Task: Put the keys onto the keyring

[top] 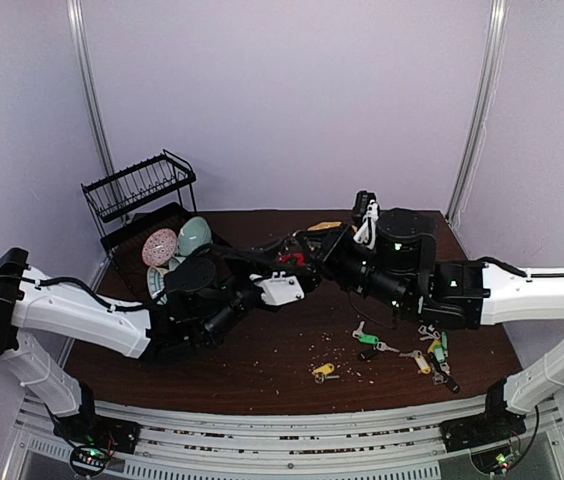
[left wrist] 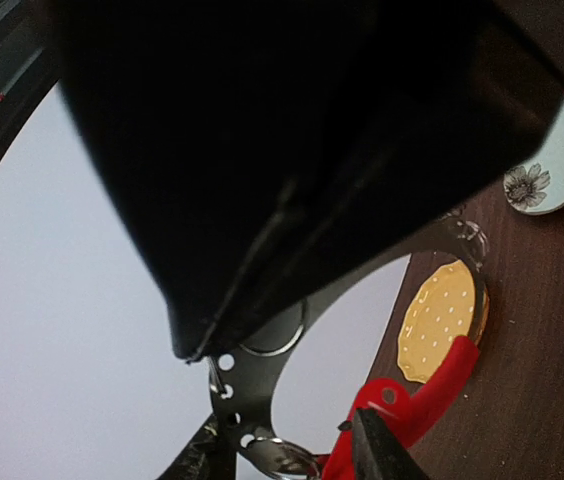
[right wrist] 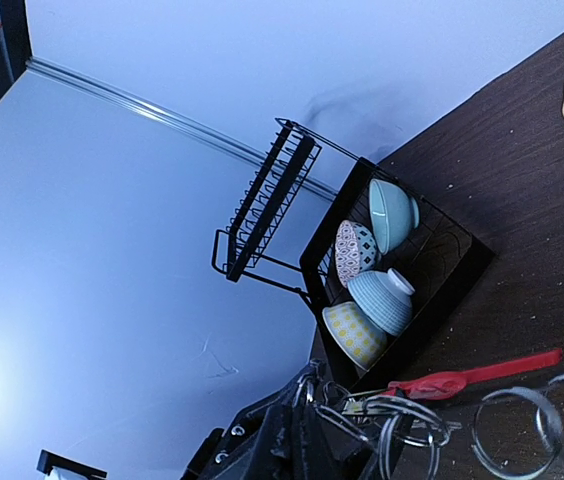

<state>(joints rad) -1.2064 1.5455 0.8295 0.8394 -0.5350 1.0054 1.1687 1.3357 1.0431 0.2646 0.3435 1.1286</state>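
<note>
The left gripper (left wrist: 207, 350) was clamped on the keyring (left wrist: 240, 400), which extended just beyond its fingertips. The right gripper (top: 317, 255) faced it closely; its jaw state could not be determined. The keys (top: 365, 339) lay loose below and behind the right gripper, nearer that arm

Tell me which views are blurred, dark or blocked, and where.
Top external: even light; the keys are tiny against the dark table. Left wrist: the right gripper is a black, unfocused mass over the upper half; the keyring below is clearer. Right wrist: the silver loops at the bottom edge are blurred; the dish rack is sharp.
</note>
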